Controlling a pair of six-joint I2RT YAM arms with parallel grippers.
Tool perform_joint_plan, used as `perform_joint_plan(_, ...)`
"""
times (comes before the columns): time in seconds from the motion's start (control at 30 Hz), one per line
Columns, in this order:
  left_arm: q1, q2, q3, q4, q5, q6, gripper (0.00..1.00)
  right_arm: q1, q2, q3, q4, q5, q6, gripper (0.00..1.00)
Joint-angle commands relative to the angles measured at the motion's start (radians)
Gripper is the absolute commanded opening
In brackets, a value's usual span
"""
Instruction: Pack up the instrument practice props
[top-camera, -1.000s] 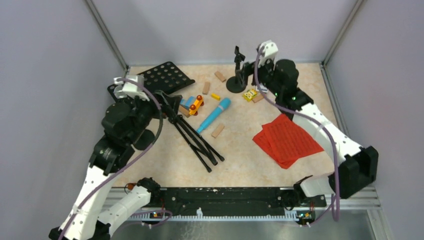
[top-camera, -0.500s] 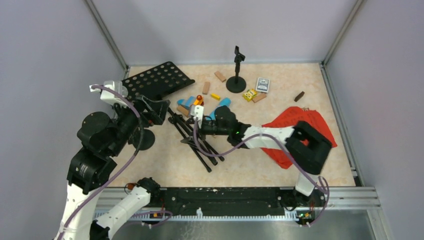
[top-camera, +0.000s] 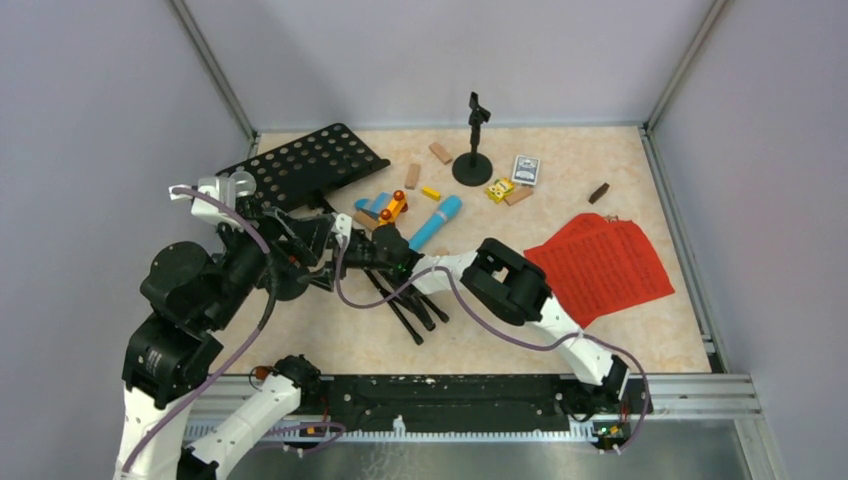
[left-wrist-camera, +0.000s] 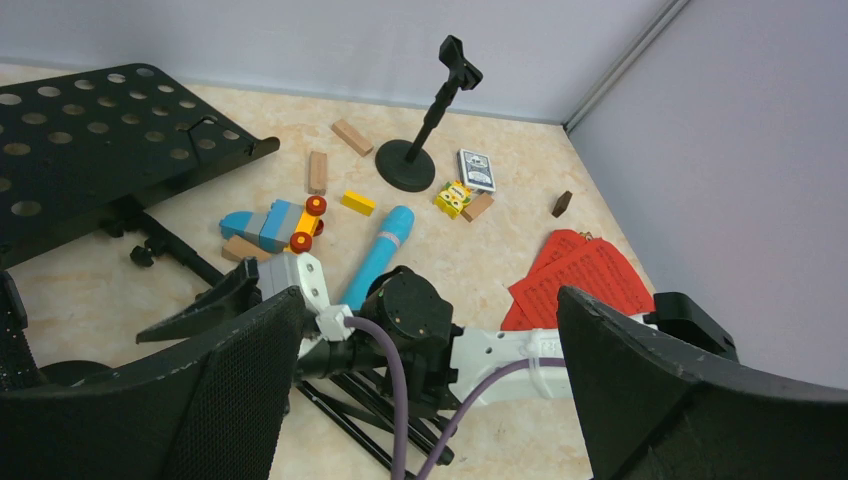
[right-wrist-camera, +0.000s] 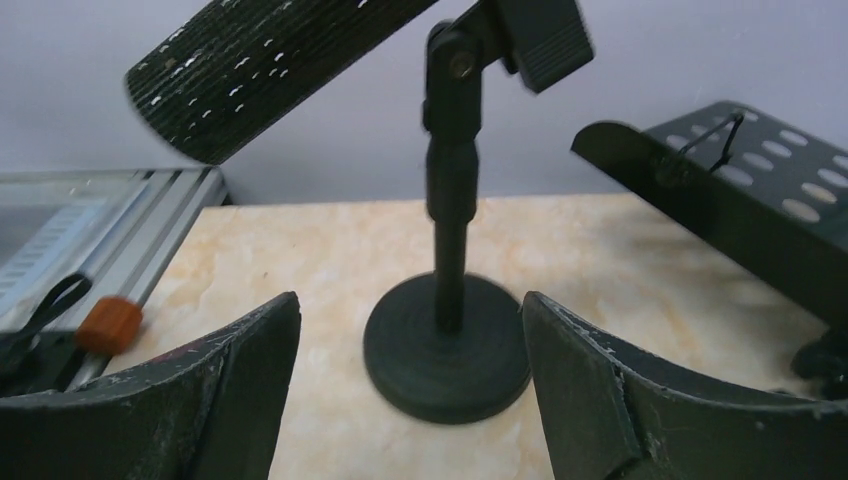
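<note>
Your right hand (right-wrist-camera: 410, 300) gaped wide at the mic holder (right-wrist-camera: 447, 355), left hand (left-wrist-camera: 430, 300) wide too; crowding could have tipped it

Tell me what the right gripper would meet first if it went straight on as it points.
Most likely the black round-based mic holder, upright and centred ahead of the open right gripper; depth is unclear.

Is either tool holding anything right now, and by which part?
Nothing is held. Both tools stand open: the left tool on air, the right tool facing a black round-based microphone holder without touching it.
</note>
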Motion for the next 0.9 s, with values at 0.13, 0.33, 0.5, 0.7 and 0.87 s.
perform_joint_plan(0.13, 0.004, -0.003, 0.034, 0.009, 0.013, 0.025, 0.99, 0.022, 0.169, 0.315, -0.014, 0.062, 0.036, 0.82)
perform_joint_plan(0.33, 0.004, -0.008, 0.022, 0.012, 0.018, 0.028, 0.99, 0.033, 0.267, 0.510, -0.091, 0.078, 0.036, 0.83)
perform_joint_plan(0.5, 0.004, -0.018, 0.018, 0.010, 0.005, 0.040, 0.99, 0.049, 0.341, 0.650, -0.167, 0.093, 0.017, 0.84)
perform_joint_plan(0.7, 0.004, -0.022, 0.022, 0.002, 0.005, 0.049, 0.99, 0.064, 0.453, 0.834, -0.215, 0.138, 0.054, 0.85)
perform_joint_plan(0.87, 0.004, -0.031, 0.018, -0.005, -0.007, 0.056, 0.99, 0.084, 0.519, 0.908, -0.200, 0.218, 0.053, 0.86)
